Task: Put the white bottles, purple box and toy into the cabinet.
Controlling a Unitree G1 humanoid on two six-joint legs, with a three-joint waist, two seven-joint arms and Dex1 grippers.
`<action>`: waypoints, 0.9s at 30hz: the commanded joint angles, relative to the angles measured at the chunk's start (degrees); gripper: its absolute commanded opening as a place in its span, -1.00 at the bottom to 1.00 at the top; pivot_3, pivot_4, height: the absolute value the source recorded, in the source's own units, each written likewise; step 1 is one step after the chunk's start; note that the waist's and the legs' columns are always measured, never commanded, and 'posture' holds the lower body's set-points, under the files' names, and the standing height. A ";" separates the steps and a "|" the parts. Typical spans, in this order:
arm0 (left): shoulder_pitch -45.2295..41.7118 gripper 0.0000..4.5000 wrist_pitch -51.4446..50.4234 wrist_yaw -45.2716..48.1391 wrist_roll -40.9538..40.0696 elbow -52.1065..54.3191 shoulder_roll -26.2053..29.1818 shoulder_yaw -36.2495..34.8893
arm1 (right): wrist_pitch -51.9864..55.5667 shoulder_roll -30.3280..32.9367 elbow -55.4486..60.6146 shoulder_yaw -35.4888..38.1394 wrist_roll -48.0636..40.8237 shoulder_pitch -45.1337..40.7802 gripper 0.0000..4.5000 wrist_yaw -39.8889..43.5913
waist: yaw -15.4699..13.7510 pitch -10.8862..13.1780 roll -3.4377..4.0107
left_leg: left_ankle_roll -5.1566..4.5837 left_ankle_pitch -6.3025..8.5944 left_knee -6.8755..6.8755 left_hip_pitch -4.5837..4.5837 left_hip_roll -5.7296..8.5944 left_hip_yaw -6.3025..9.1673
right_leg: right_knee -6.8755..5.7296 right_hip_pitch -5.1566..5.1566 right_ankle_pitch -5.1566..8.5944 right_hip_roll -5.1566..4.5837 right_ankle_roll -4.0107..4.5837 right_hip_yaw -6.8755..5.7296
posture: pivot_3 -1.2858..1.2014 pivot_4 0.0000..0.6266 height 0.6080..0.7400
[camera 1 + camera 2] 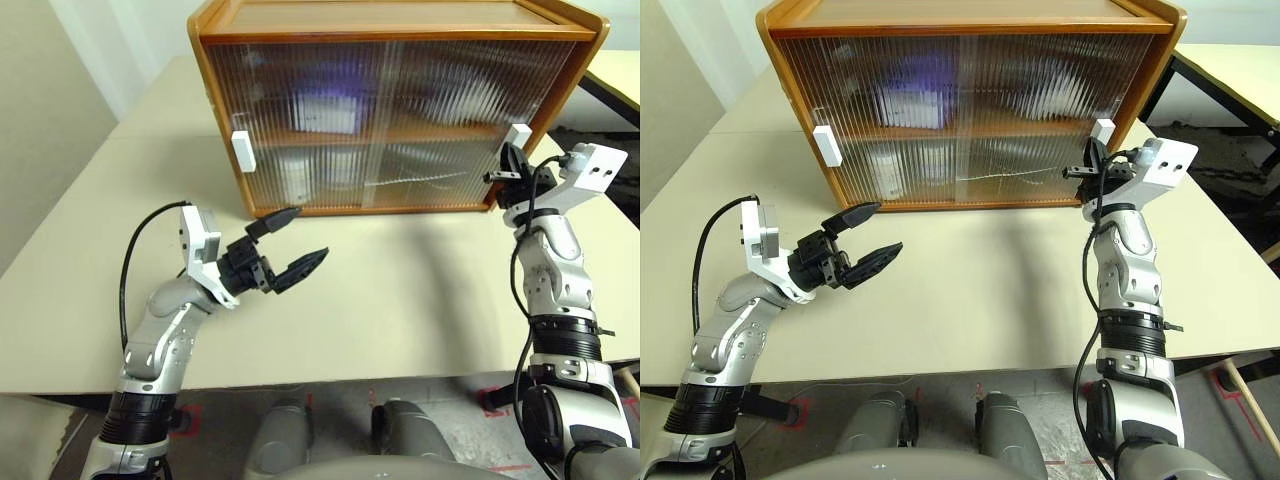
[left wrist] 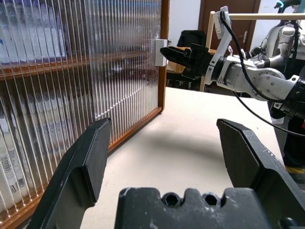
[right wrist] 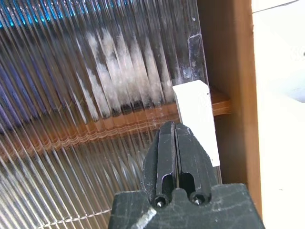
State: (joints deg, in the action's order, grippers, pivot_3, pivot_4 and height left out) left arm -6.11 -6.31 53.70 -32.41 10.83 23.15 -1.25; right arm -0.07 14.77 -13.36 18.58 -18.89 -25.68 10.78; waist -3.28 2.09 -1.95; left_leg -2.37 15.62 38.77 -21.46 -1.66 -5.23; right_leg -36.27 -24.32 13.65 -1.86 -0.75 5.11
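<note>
Cabinet (image 1: 400,20): one, honey-brown wood, standing at the back of the pale table (image 1: 400,300); long side running left to right, front facing the robot.
Doors: two ribbed see-through sliding doors, both pulled across the front, meeting near the middle.
Handles: two, white, upright; left handle (image 1: 243,151) at the left edge of the front, right handle (image 1: 519,134) at the right edge.
Shelf: one, inside, running the long way across the middle.
Things inside: blurry shapes behind the ribs; a purple-and-white shape (image 1: 325,108) on the upper shelf, left of middle; a pale shape (image 1: 293,175) on the lower level, left; a white blur on the upper right. Cannot tell what each one is, or how many.
Writing: some dark print on tall pale things behind the glass in the left wrist view, too small to read.
Left gripper (image 1: 290,242): one, fingers spread wide, holding nothing, in the air over the table, near the lower left corner of the cabinet, tips pointing toward the right.
Right gripper (image 3: 175,138): one, fingers pressed tight together with nothing between them, tips up at the right handle, just beside it or touching; cannot tell which.
Right gripper direction: pointing forward at the cabinet front, at the right edge by the wooden side post.
Table: bare between the two arms.
</note>
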 commanded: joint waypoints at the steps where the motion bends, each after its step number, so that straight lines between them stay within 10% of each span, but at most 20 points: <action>1: -0.45 1.00 -0.13 0.33 0.37 -0.12 0.10 0.35 | -1.15 0.35 -0.26 0.79 1.37 0.81 -0.99 -1.97 | 0.00 0.00 0.00 | 0.00 0.00 0.00 0.00 0.00 0.00 | 0.00 0.00 0.00 0.00 0.00 0.00 | 0.19 -0.99 1.00; 27: 1.05 1.00 1.05 0.85 0.53 -0.81 1.65 -1.69 | -2.82 -0.85 8.65 -3.44 2.15 5.94 -0.99 1.64 | 0.33 0.00 0.00 | 0.00 0.00 -0.04 0.00 -0.01 0.03 | -0.01 0.00 0.04 0.00 0.01 0.00 | 0.19 -0.97 1.00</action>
State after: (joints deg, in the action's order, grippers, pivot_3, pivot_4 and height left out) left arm -5.67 -5.98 53.76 -32.31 10.53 23.92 -1.71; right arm -2.48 14.50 -7.59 16.81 -16.77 -21.08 10.81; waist -2.95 2.09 -1.95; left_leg -2.37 15.62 38.71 -21.45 -1.67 -5.19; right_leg -36.29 -24.32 13.71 -1.86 -0.75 5.12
